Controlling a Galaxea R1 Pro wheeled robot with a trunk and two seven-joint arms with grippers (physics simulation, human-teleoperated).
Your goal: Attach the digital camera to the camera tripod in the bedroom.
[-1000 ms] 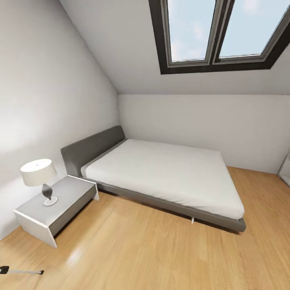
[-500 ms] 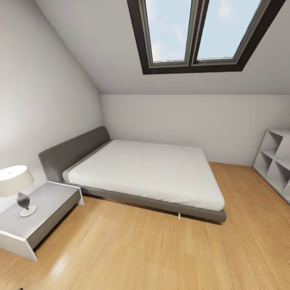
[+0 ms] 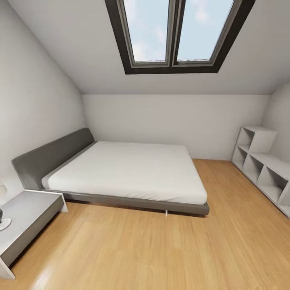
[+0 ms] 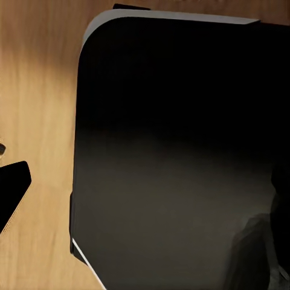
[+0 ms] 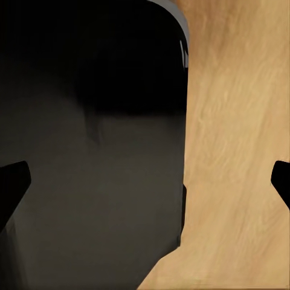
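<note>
I am in the bedroom, with its light wood plank floor (image 3: 161, 249) and white sloped walls. The digital camera and the camera tripod are out of view. A grey-framed low bed (image 3: 129, 169) stands in the middle, against the far and left walls. My right gripper (image 5: 145, 187) hangs open over the floor, its dark fingertips (image 5: 12, 187) wide apart at the picture's edges and nothing between them. My left gripper (image 4: 145, 193) also looks open, with one fingertip (image 4: 12, 193) seen against the floor and the other lost against my black base (image 4: 181, 151).
A small grey nightstand (image 3: 28, 209) sits at the near left with a lamp foot (image 3: 3, 223) on it. White cube shelving (image 3: 262, 165) lines the right wall. A dark-framed skylight (image 3: 173, 32) is set in the sloped ceiling. Open floor lies between me and the bed.
The head view has swung to the right: bed and nightstand slid left, the shelving came in at the right, and the silver leg seen at the bottom left a second ago has left the picture.
</note>
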